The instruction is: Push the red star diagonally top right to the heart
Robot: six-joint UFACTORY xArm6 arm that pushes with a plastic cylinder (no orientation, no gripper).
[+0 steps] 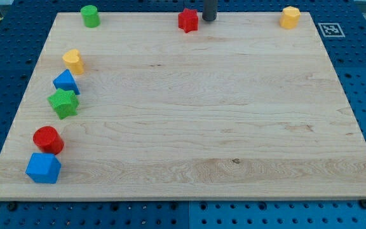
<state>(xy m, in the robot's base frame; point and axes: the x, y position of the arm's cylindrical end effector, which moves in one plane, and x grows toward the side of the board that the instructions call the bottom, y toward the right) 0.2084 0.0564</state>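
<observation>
The red star [187, 20] sits at the board's top edge, about at the middle. My tip [209, 20] stands just to the star's right, close to it with a small gap. A yellow block [73, 61] that looks heart-shaped lies at the left side of the board. A second yellow block [290, 17] sits at the top right corner, and its shape is hard to make out.
A green cylinder [90, 16] is at the top left. Down the left side lie a blue triangular block [65, 82], a green star [63, 103], a red cylinder [47, 139] and a blue cube [43, 168]. The wooden board [202, 127] rests on a blue pegboard.
</observation>
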